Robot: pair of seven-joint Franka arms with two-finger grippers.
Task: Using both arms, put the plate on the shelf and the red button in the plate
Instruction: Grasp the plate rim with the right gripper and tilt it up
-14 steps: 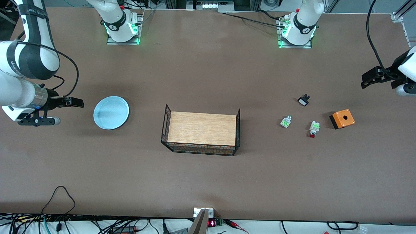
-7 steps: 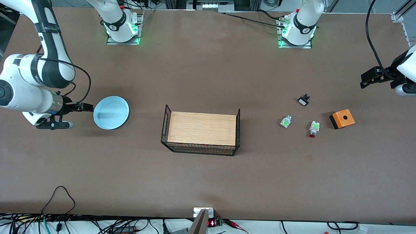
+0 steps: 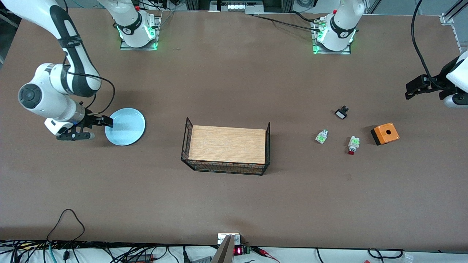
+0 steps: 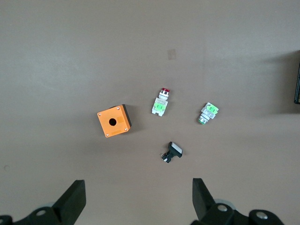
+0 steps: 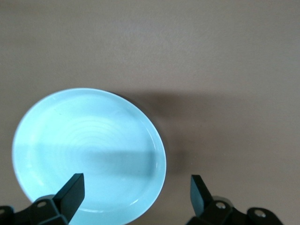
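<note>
The pale light-blue plate [image 3: 126, 126] lies flat on the table toward the right arm's end. It fills much of the right wrist view [image 5: 89, 154]. My right gripper [image 3: 106, 121] [image 5: 136, 187] is open and empty over the plate's outer edge, one finger over the plate and one over bare table. The red button [image 3: 353, 144] [image 4: 160, 101], white and green with a red tip, lies on its side toward the left arm's end. My left gripper [image 3: 415, 89] [image 4: 137, 197] is open and empty, high over the table beside the small parts, waiting.
A wire basket [image 3: 189, 135] with a wooden floor stands mid-table. Near the red button lie a white-green part [image 3: 321, 136] [image 4: 207, 113], a small black part [image 3: 341, 112] [image 4: 172, 152] and an orange box with a hole [image 3: 385, 133] [image 4: 113, 121].
My right arm has swung in toward the plate and its gripper now reaches the plate's edge. The left arm has not moved.
</note>
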